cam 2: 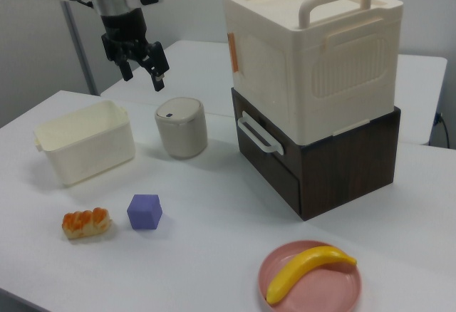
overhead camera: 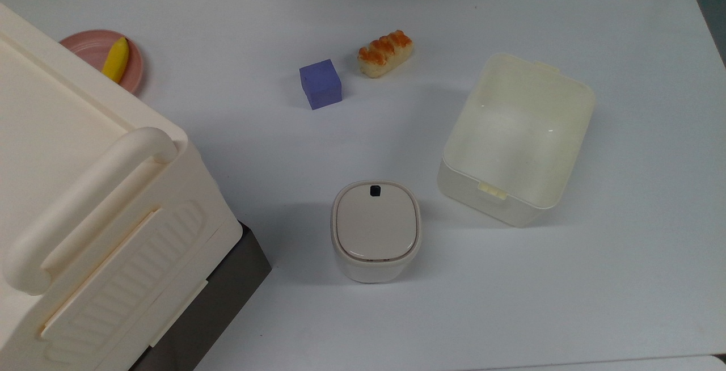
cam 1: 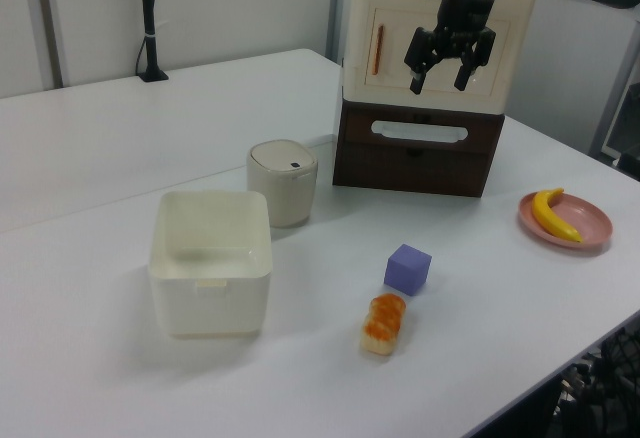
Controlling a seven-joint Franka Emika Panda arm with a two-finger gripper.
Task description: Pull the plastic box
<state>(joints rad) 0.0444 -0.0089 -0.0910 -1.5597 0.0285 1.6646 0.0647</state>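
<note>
Three cameras look at one white table (overhead camera: 567, 13), and the plastic box (overhead camera: 517, 138) serves as the landmark. It stands lidless and empty on the table, its pale inside laid bare in the top view, with a clip tab on its near rim.

Just beside the plastic box, on the top view's left, sits a small lidded container (overhead camera: 376, 231) with a black button (the two stand apart, not touching). Farther from the plastic box lie a purple cube (overhead camera: 321, 84) and a piece of toy sushi (overhead camera: 385, 53), and far across the table a banana (overhead camera: 115, 59) rests on a pink plate (overhead camera: 85, 47).

The left view and right view add the gripper (cam 1: 448, 66), hanging in the air well above the table. Its two fingers (cam 2: 158, 71) are spread wide with nothing between them. In the right view it hovers above and to the left of the lidded container, well apart from the plastic box.

Those side views also reveal that the big cream bin (cam 2: 313, 48) sits on a dark brown drawer unit (cam 2: 320, 162), of which the top view catches a mere corner.
</note>
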